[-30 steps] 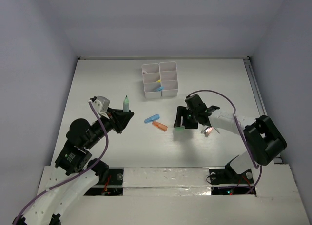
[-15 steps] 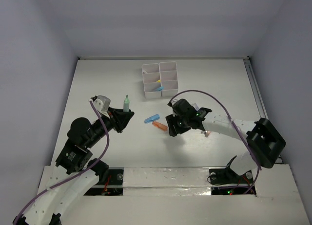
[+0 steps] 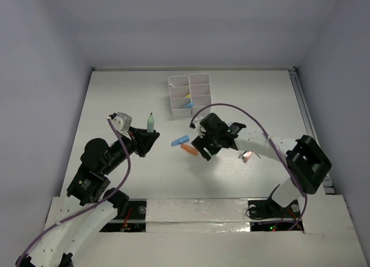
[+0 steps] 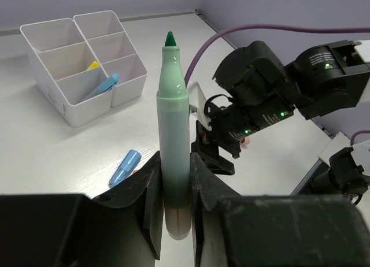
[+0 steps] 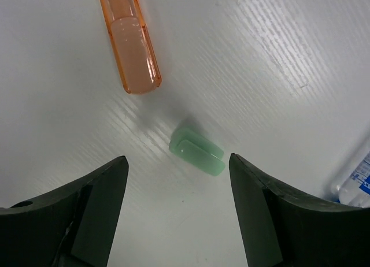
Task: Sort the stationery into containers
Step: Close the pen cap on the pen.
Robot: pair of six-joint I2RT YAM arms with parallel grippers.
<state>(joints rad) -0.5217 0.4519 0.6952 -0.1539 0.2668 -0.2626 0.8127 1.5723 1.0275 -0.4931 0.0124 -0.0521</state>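
Right wrist view: right pincer [image 5: 176, 161] is spread wide over the worktop [image 5: 260, 59], gripping nothing.
Green piece: small pale-green piece [image 5: 196, 151], cap or eraser, can't tell. It lies flat on the worktop right between the two fingers and touches neither.
Orange marker: orange marker [image 5: 133, 44] lies just past the green piece, out beyond the fingertips. There's a little gap between them.
Tube: blue-labelled tube [image 5: 355, 174] peeks in at the edge, outside the pincer's reach.
Left pincer: left pincer [image 4: 175, 183] is pinching the green marker [image 4: 173, 134] by its lower end, upright, tip up.
Organizer: white organizer [image 4: 87, 108] sits well apart from both pincers, with a blue marker [image 4: 101, 88] leaning in a near compartment.
Loose blue marker: loose blue marker [image 4: 124, 167] lies on the worktop near the orange one.
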